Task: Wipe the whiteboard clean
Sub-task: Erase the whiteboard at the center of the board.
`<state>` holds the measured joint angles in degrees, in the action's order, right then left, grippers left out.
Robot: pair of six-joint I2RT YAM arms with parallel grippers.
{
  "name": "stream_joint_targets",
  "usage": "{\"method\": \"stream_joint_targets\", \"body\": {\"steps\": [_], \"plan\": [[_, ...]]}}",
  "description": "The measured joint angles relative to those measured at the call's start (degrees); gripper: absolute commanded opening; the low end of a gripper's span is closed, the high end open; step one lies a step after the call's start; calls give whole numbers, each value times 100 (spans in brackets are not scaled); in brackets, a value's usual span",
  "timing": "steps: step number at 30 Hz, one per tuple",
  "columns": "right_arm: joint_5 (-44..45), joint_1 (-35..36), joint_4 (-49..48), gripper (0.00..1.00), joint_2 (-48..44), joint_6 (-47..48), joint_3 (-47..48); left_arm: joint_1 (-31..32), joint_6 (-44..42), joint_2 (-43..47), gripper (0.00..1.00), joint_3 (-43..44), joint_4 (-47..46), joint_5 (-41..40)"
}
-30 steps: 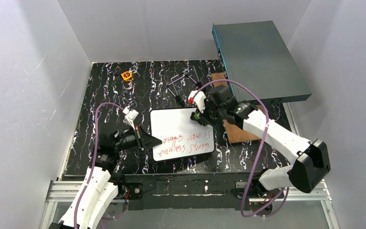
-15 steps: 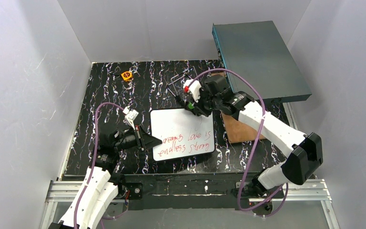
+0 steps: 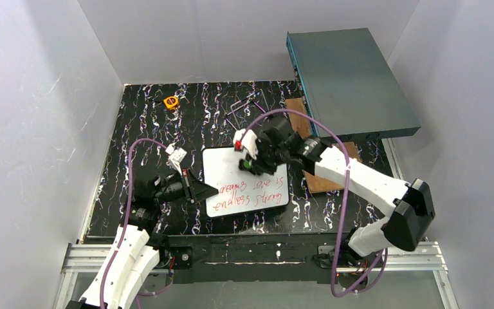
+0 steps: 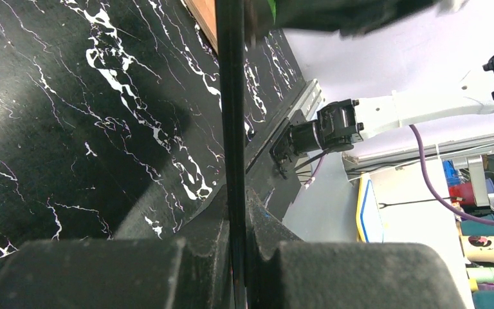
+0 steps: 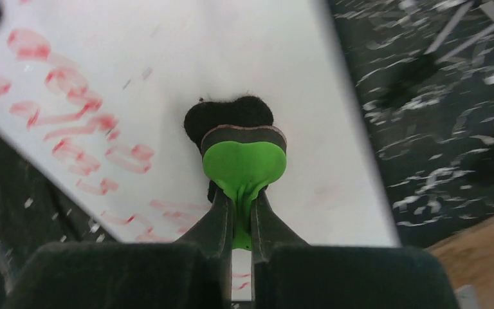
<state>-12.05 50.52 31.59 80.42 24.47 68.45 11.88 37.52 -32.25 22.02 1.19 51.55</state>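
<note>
The whiteboard is held up above the black marbled table, with red handwriting across its near half. My left gripper is shut on the board's left edge, which shows as a thin black frame running between the fingers of the left gripper. My right gripper hangs over the board's upper middle, shut on a green eraser with a black felt pad. The pad rests on the white surface just above the red writing, seen from the right gripper.
A large grey-teal metal box stands at the back right. A brown wooden board lies partly under the right arm. An orange tape measure and some black-handled screwdrivers lie at the back of the table.
My right gripper has carried the eraser from the board's far edge leftward and nearer, to the upper middle. The left gripper and the board have not moved.
</note>
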Motion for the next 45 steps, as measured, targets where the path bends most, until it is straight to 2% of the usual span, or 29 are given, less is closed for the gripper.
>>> {"method": "stream_joint_targets", "body": {"steps": [2,5,10,15,18,20,26,30,35,40,45], "plan": [[129,-83,-72,1,293,-52,566,0,-2,0,0,0,-13,-2],[326,-404,-313,1,343,-63,756,0,-2,0,0,0,-35,2],[599,-804,-568,1,-240,153,-258,0,-2,-2,0,0,-28,17],[417,-186,-398,1,-531,323,-1010,11,-4,-90,0,0,37,0],[197,275,-249,1,-380,358,-846,13,-4,-120,0,0,35,-9],[168,339,-192,1,-221,313,-525,15,-4,-114,0,0,13,-7],[474,-466,-601,1,-92,197,-33,24,-2,-107,0,0,-59,24],[765,-918,-990,1,-343,317,-632,24,2,-109,0,0,-63,15],[654,-470,-835,1,-566,424,-1322,24,0,-109,0,0,90,-48],[492,-13,-608,1,-339,396,-804,24,0,-103,0,0,52,-103],[752,-822,-979,1,-278,407,-437,24,2,-74,0,0,-57,-46]]}}
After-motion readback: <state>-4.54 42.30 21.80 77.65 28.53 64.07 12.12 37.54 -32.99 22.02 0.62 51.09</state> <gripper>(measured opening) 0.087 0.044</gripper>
